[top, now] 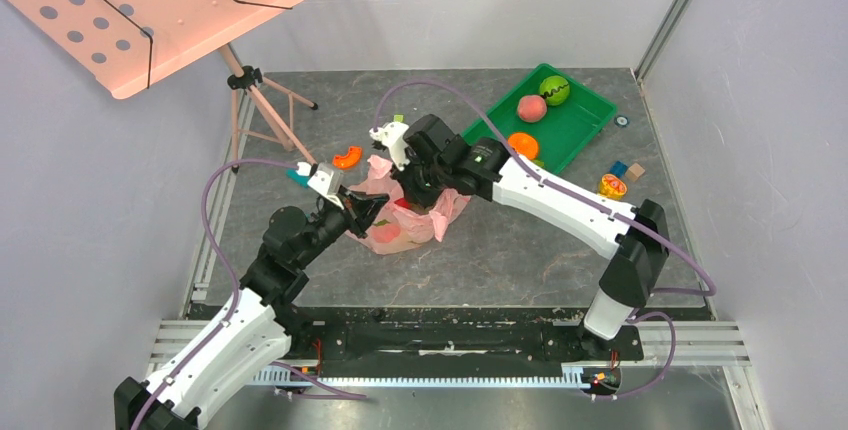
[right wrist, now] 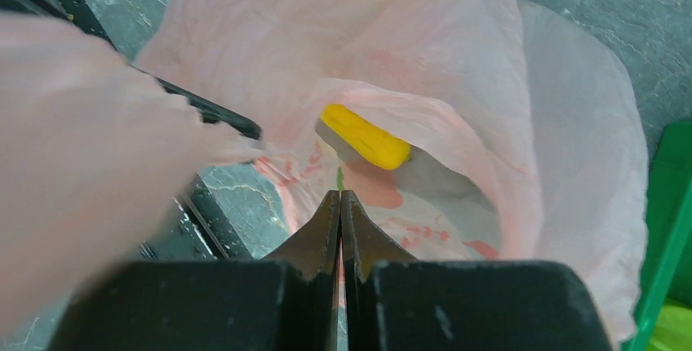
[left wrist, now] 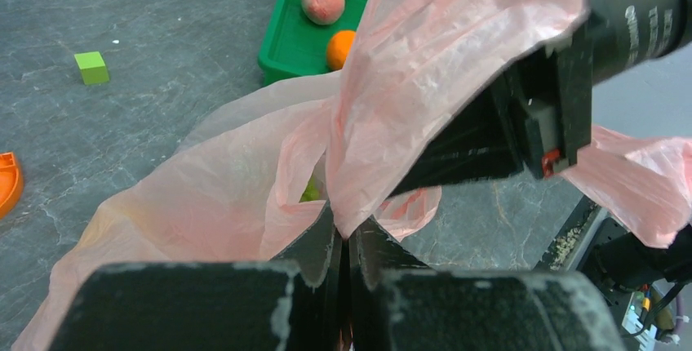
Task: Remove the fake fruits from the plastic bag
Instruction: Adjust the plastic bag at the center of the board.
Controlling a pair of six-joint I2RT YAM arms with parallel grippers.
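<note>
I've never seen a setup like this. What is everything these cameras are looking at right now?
table: one, grey marbled, under everything
plastic bag: one, translucent pink, crumpled at the centre
fake fruit: one showing, yellow, inside the bag
tray: one, green, far right
ball: one, green with black wavy line, in the tray
peach: one, pink, in the tray
round fruit: one, orange, in the tray
curved piece: one, orange, beyond the bag
cube: one, green, on the table
blocks: a few, mixed colours, right of the tray
music stand: one, pink, far left
left fingers: black, shut on bag film
right fingers: black, shut, at the bag's mouth
</note>
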